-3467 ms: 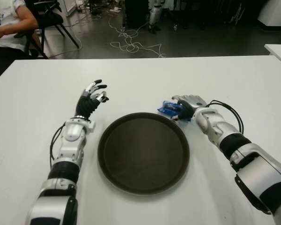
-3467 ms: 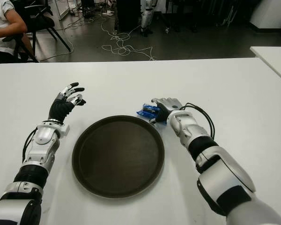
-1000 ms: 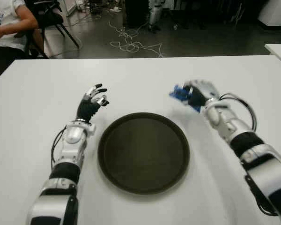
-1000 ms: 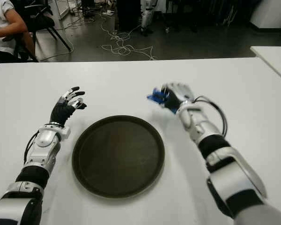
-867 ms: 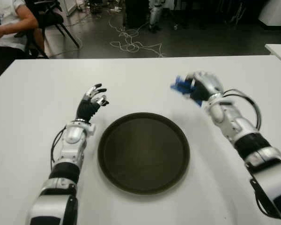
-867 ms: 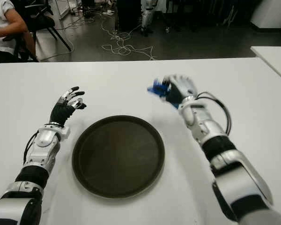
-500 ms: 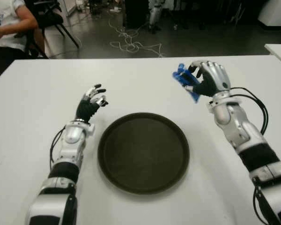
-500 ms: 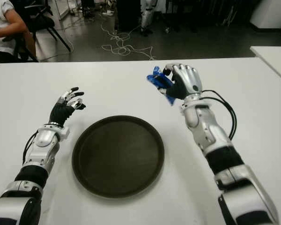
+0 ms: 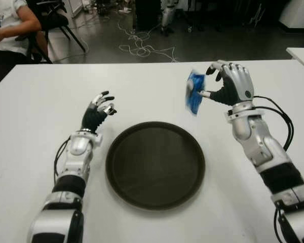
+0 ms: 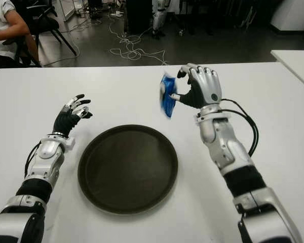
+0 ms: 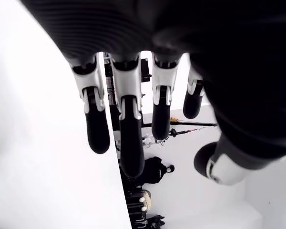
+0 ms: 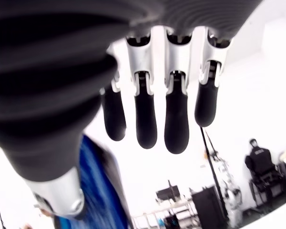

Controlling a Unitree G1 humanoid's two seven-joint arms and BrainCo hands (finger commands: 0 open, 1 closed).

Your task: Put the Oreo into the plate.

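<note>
The Oreo (image 9: 194, 97) is a blue packet, hanging upright in the air just beyond the far right rim of the plate. My right hand (image 9: 227, 85) is raised above the table and open beside the packet, the fingers (image 12: 176, 124) stretched out; the packet (image 12: 93, 191) shows blurred beside the thumb. The round dark plate (image 9: 155, 164) lies flat on the white table (image 9: 35, 106) with nothing in it. My left hand (image 9: 97, 112) shows left of the plate, fingers (image 11: 128, 138) relaxed and holding nothing.
A seated person (image 9: 10, 25) is at the far left corner beyond the table. Cables (image 9: 142, 48) lie on the floor behind the table. The corner of another white table (image 9: 301, 53) shows at the far right.
My right hand has lifted the Oreo off the table beside the plate's right rim and raised it. The packet now hangs upright and the fingers have stretched out. The left hand barely moved.
</note>
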